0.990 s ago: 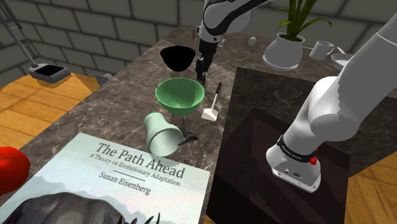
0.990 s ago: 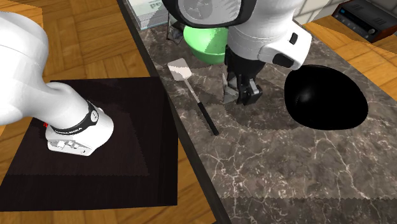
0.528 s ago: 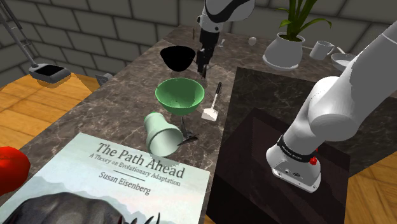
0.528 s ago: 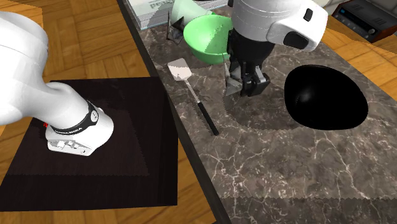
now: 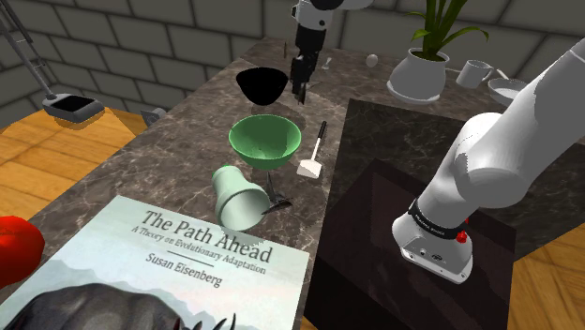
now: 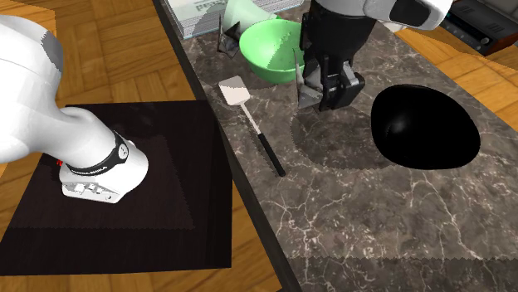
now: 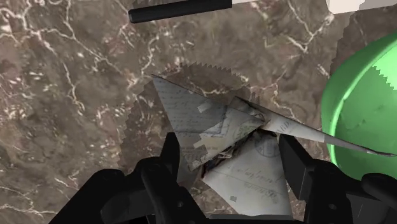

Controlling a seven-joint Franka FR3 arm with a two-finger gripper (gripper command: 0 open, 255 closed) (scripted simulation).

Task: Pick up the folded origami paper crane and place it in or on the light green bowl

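While raised beside the green bowl: paper crane, clear of the bench for carrying.
Claw: closed on the crane's folded body so it cannot slip.

claw clasps paper crane; green bowl just beside crane; black handle beyond; marble counter beneath

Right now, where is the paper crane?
The paper crane is clasped in the gripper above the marble countertop; in the second exterior view it hangs between the green bowl and the black bowl.
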